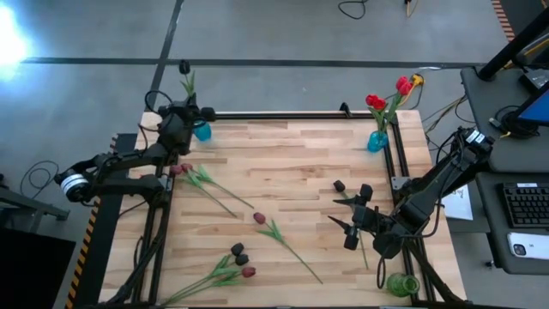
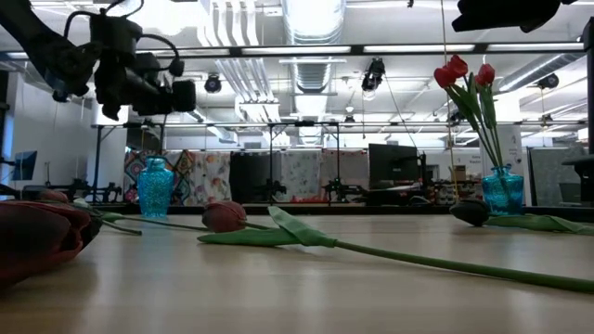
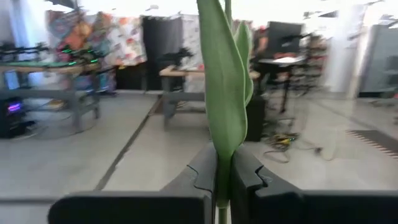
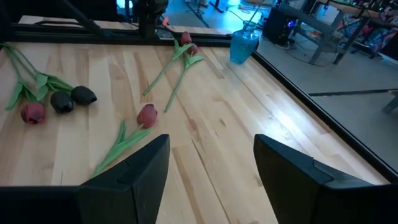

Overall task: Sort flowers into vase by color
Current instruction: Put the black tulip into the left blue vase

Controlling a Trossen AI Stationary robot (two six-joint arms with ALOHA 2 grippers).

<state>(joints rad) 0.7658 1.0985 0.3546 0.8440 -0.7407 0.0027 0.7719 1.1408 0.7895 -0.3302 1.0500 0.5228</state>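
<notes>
**A:** What was the left gripper (image 3: pixel 224 177) doing just then?

**B:** Its fingers were clamped on the stem of a dark-headed tulip (image 1: pixel 184 69), held upright near the far-left corner of the table (image 1: pixel 292 163), just beside the left blue vase (image 1: pixel 202 131). My guess: the step in hand was lowering that stem into the vase.

**A:** How to do it well?

**B:** Keep the stem vertical, line its lower end up over the vase mouth first, then descend slowly — the leaf (image 3: pixel 221 81) is broad and could catch the rim. Let go only once the stem sits well inside, so the vase isn't tipped.

**A:** And the arm's pose?

**B:** The left arm reached from the table's left edge toward the far corner, wrist level, looking out into the room. The right gripper (image 1: pixel 352 223) hovered over the table's right side near a dark tulip (image 1: pixel 340 185), its fingers apart and holding nothing.

**A:** The other flowers?

**B:** Red tulips (image 1: pixel 390 90) stood in the right blue vase (image 1: pixel 377 142); the rest — a loose red tulip (image 1: pixel 260 219) mid-table, a cluster (image 1: pixel 240 257) nearer the front — lay flat on the wood.
</notes>
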